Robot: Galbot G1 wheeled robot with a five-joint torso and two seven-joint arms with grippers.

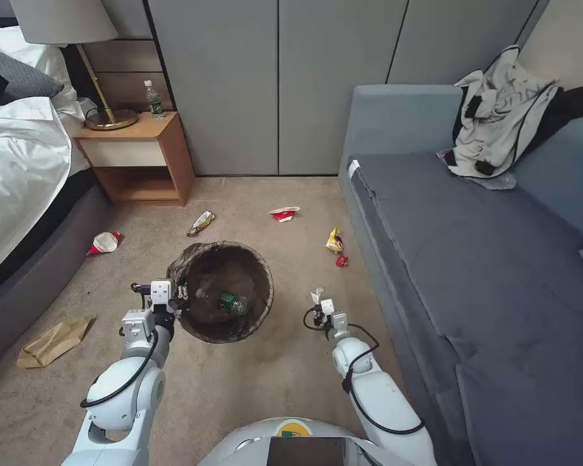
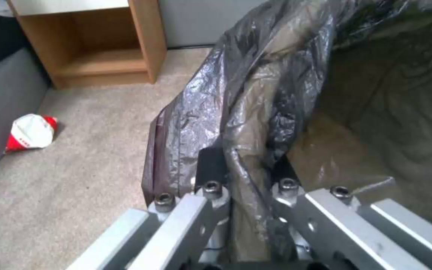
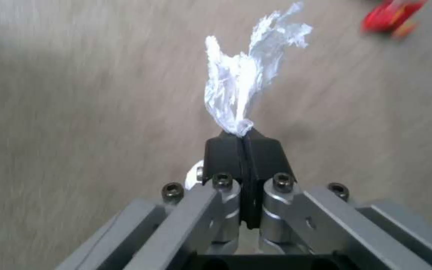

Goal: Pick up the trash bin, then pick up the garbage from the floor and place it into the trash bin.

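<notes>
On the carpet between bed and sofa, the trash bin (image 1: 221, 336) hung tilted, its mouth facing up toward the camera.

Dark crinkled bag lined it; a clear bottle (image 1: 225, 301) lay across inside. The left gripper (image 2: 248, 170) pinched its bagged rim. The right gripper (image 3: 243, 140), jaws pressed together, held white tissue (image 3: 241, 86) beside the bin.

The bin (image 1: 223, 304) shows no white wall, the dark bag (image 2: 256, 93) hiding it; the left wrist view cuts its far rim off. The bottle (image 1: 230, 301) inside is half lost in shadow. Carpet (image 3: 76, 93) behind the tissue (image 3: 241, 86) is smeared, and a red scrap (image 3: 391, 17) is too blurred to name
</notes>
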